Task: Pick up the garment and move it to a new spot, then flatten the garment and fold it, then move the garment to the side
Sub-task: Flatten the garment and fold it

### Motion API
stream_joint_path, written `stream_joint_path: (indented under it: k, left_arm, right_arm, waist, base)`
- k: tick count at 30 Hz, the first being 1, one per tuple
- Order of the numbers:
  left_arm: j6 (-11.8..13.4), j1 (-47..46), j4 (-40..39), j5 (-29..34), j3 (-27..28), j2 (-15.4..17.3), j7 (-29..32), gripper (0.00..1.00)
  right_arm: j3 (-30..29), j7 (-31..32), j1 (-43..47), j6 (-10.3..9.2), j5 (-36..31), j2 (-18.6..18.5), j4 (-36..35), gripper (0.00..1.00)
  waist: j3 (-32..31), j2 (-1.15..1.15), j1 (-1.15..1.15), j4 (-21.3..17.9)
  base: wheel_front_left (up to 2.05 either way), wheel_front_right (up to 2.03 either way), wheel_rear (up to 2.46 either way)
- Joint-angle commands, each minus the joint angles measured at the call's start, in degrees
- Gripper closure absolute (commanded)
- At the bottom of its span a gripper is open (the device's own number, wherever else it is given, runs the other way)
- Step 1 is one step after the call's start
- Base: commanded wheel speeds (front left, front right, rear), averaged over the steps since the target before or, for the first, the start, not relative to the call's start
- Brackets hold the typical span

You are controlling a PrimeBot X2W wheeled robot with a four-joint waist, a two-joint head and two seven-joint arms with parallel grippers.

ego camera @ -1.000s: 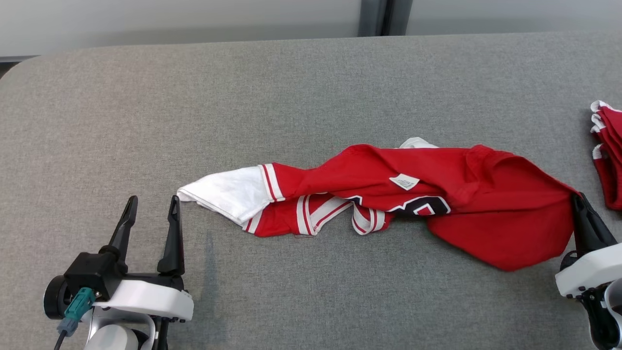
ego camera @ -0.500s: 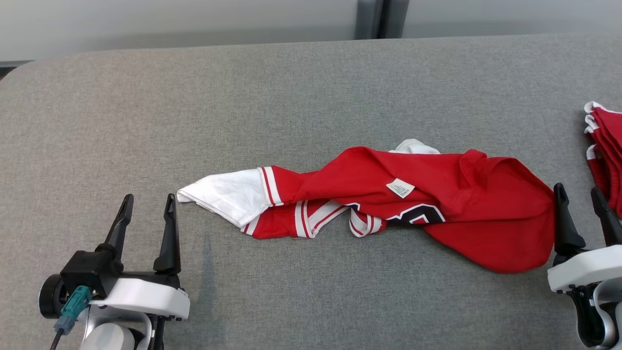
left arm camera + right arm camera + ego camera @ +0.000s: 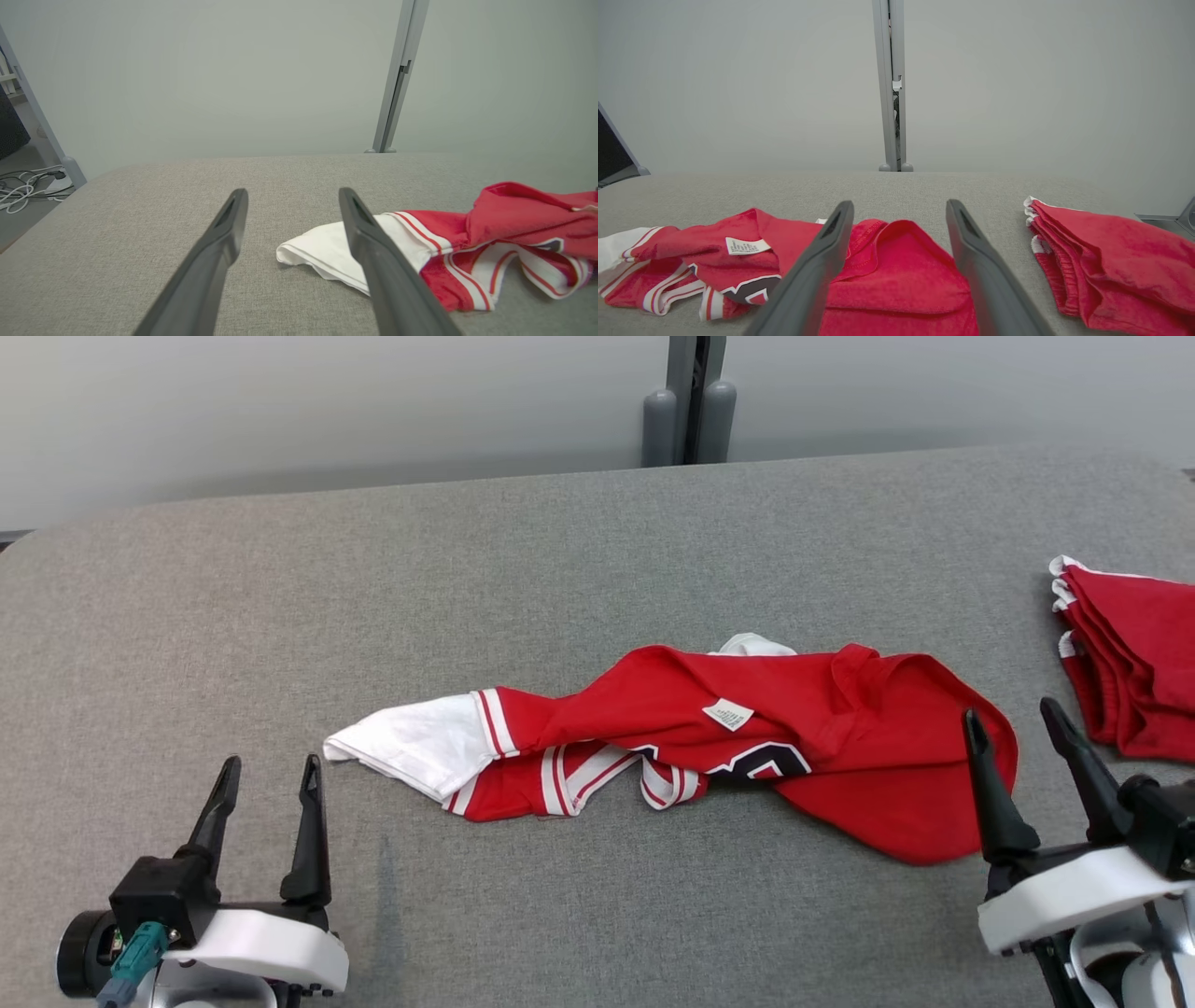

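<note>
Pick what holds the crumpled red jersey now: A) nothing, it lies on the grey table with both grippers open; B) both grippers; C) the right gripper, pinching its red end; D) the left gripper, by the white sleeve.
A: the jersey lies slack on the grey table, the right gripper spread with no cloth pinched, the left gripper open short of the white sleeve.

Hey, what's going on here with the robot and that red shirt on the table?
A two-armed robot is working on a red and white garment, which lies bunched in a long strip on the grey table, not yet flattened or folded. Neither claw holds it. The right claw is open at its red end, and the left claw is open just short of the white sleeve. A stack of folded red clothes sits off to the right.
</note>
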Motion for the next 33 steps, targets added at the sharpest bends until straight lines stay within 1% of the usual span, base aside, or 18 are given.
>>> stream_joint_path:
  k: [1,5,11,20,33]
  left_arm:
    - [0.4,0.8,-0.2,0.0,0.1,0.4,0.1,0.0]
    - [1.0,2.3,-0.9,-0.3,0.1,0.8,0.8,0.0]
    - [1.6,3.2,-2.2,-0.2,-0.1,1.3,1.7,0.0]
    - [2.2,3.2,-3.4,-0.3,-0.5,1.6,2.5,0.0]
    - [2.5,2.7,-3.9,-0.4,-1.1,1.8,2.7,0.0]
  right_arm:
    - [0.2,0.5,1.3,0.01,0.0,0.0,-0.8,0.0]
    - [0.5,1.7,4.1,0.01,-0.3,0.7,-2.9,0.0]
    - [0.6,2.9,5.3,0.01,0.0,1.4,-4.7,0.0]
    - [0.5,3.2,5.3,0.01,0.4,2.0,-4.6,0.0]
    - [0.7,3.4,4.9,0.01,0.6,2.2,-4.4,0.0]
  waist:
    - [-0.6,0.0,0.0,-0.3]
    - [-1.5,0.0,0.0,-0.7]
    - [-1.6,0.0,0.0,-0.9]
    - [-1.6,0.0,0.0,-0.4]
    - [-1.0,0.0,0.0,-0.2]
  base:
    - [0.0,0.0,0.0]
    - [0.0,0.0,0.0]
    - [0.0,0.0,0.0]
    - [0.0,0.0,0.0]
    - [0.0,0.0,0.0]
